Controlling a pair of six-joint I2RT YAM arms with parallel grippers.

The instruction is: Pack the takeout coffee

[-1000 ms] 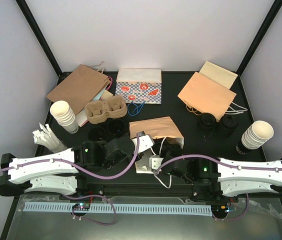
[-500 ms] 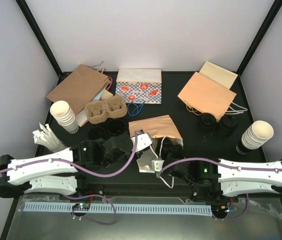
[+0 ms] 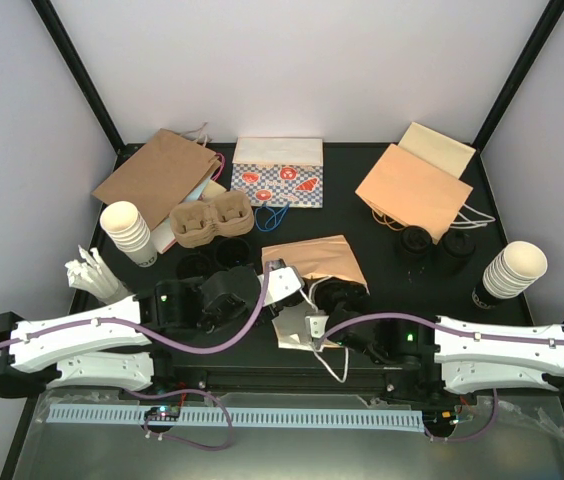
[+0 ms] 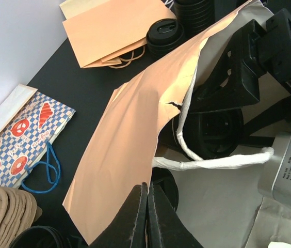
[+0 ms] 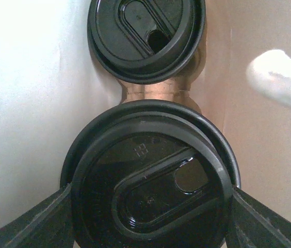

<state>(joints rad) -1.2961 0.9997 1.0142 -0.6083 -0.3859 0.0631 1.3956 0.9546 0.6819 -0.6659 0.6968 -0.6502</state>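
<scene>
The left gripper (image 4: pixel 146 187) is pinched together on the edge of the copper-brown paper bag (image 4: pixel 125 134), while the right gripper (image 5: pixel 150 219), inside that bag, is clamped on a short round black-lidded coffee cup (image 5: pixel 150 178), with a second black-lidded cup (image 5: pixel 145 36) just beyond it, deeper in.

Both arms are the same build: the chunky white-shelled left arm (image 3: pixel 82 340) and its twin, the white-shelled right arm (image 3: pixel 507 345), with black motor blocks toward the wrists. A thin purple cable (image 3: pixel 212 347) runs loosely along each, and there's a tiny green light (image 3: pixel 168 296) on both. The left gripper (image 4: pixel 146 187) has slim, tapered black fingers (image 4: pixel 134 219). The small dots on the shells are probably screws.
</scene>
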